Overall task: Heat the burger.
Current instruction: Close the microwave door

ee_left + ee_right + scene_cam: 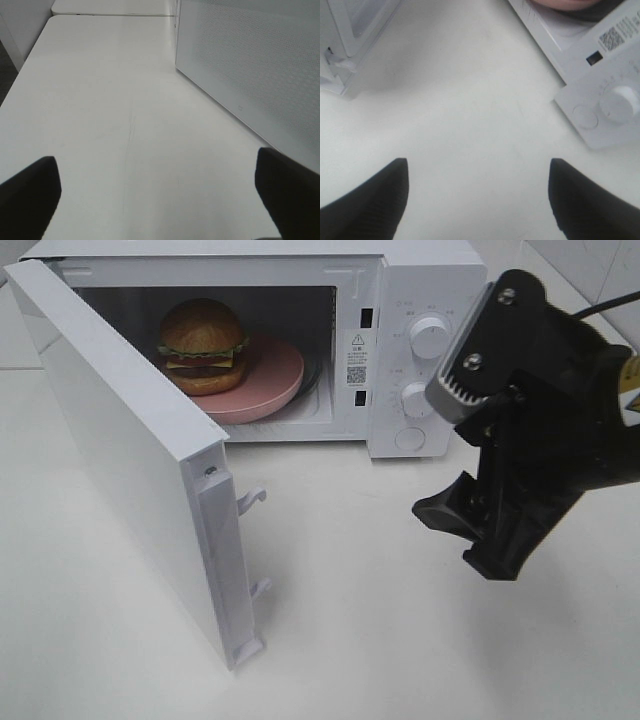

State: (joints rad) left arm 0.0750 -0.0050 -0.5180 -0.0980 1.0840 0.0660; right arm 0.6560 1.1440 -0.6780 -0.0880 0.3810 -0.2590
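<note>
In the exterior high view the burger sits inside the microwave, resting on the pink plate. It is off-centre, toward the plate's nine o'clock edge. So the loading step looks done: the food is already in the cavity, where heating needs it.

The door stands swung wide toward seven o'clock of the oven. Its latch hooks are bare and well apart from the slots in the frame. It has to be closed before anything can heat.

The right gripper hangs above the table at about four o'clock of the control panel. Its jaws are spread wide with nothing between them, and the right wrist view shows only bare tabletop in the gap. That empty, open pose suits a hand clear of the plate, near the upper knob and lower knob for the timer step.

The left gripper appears only in its own wrist view. It is fully spread and empty, low over the table just beside the door's perforated outer face. That looks like a good spot to push the door shut. The push should swing the door round its hinge without shoving the oven backward.
</note>
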